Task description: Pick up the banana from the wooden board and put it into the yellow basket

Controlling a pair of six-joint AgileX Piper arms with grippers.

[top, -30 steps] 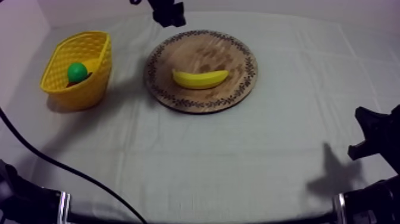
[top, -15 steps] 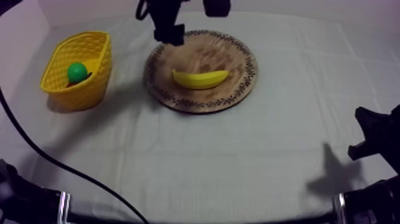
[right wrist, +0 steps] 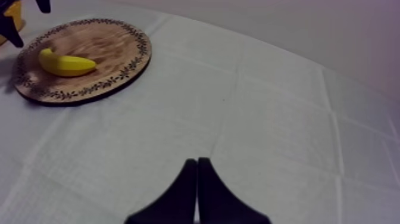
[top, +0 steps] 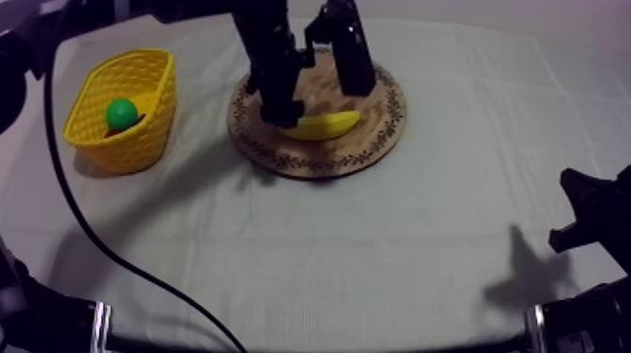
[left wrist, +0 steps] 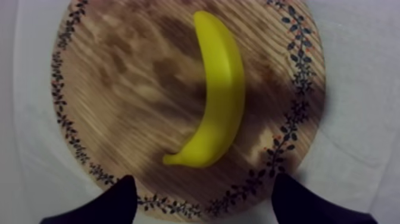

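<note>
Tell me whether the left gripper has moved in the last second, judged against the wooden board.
Yes. The left gripper has come down over the wooden board, open above the banana.

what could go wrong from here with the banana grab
The open left gripper hangs near the tapered end of the banana, not its middle; closing there, the banana may swivel or slip out. The yellow basket already holds a round green fruit, so the banana might land propped on it.
</note>
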